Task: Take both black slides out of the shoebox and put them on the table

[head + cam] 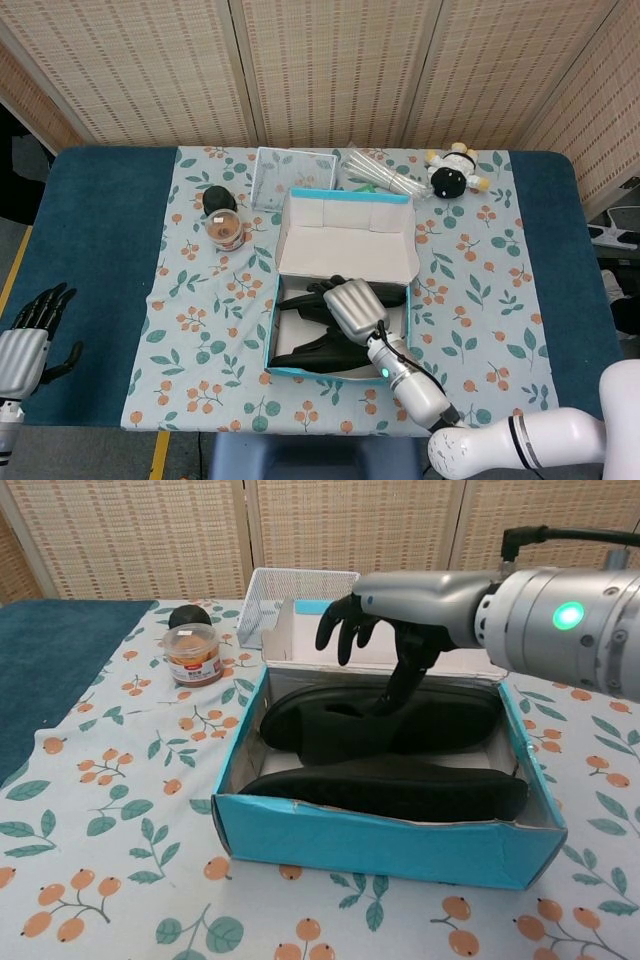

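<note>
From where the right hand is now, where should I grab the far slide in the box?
Probably by its strap band. The right hand hovers open above the far slide, which lies flat against the shoebox back wall. The raised strap with its slot gives fingers something to hook; come from above.

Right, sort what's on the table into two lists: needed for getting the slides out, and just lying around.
For the job:
far slide
near slide
shoebox
right hand

Lying about:
snack jar
black round object
wire basket
clear tubes
plush toy
</note>
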You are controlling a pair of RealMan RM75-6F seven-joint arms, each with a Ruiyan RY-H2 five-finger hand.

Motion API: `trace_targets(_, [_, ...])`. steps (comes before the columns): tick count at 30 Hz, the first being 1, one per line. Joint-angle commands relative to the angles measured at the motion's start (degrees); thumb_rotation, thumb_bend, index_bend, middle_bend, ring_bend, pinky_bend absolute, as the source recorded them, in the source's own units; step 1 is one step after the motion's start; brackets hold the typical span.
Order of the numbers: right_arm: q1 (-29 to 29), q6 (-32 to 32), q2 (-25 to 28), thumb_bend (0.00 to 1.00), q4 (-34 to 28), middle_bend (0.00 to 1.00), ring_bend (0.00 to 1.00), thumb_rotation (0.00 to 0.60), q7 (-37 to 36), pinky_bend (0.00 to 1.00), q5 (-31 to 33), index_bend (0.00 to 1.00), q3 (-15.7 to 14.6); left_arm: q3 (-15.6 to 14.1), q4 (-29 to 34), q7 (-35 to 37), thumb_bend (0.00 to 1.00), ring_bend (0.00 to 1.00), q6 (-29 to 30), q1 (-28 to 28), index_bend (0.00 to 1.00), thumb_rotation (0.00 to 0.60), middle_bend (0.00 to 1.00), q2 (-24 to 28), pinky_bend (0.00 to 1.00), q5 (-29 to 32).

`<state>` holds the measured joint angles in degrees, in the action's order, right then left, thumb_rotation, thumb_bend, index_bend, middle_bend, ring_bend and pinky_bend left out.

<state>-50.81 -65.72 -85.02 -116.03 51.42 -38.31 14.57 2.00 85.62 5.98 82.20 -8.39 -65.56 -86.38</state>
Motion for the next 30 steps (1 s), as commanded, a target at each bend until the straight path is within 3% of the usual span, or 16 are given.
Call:
trace_targets(1, [-0.9,-0.2,-0.7,0.2,1.1,0.36,0.33,0.6,-0.8,0.51,0.1,0.26,-0.2,0.1,0.1,0.0,0.44,0.0,-0.1,0.0,0.0,0.6,0.0,0.1,0.15,0.2])
trace_targets(8, [-3.5,0.2,-1.6,0.2,3.4,0.37,0.36,0.6,-0.1,0.52,2.1,0.29,-0.9,0.2,-0.1,0.1,0.44,0.0,-0.4,-0.2,0.0,0.6,0.0,0.0,0.15,0.5])
trace_targets(30, [-9.0,-0.6,-5.4,0.2,10.4,0.37,0.31,0.6,0.7,0.51,6.0,0.24,-1.7,0.5,-1.2,1.3,0.44,0.0,-1.3,-0.4,0.0,0.6,0.0,0.0,0.15,1.4])
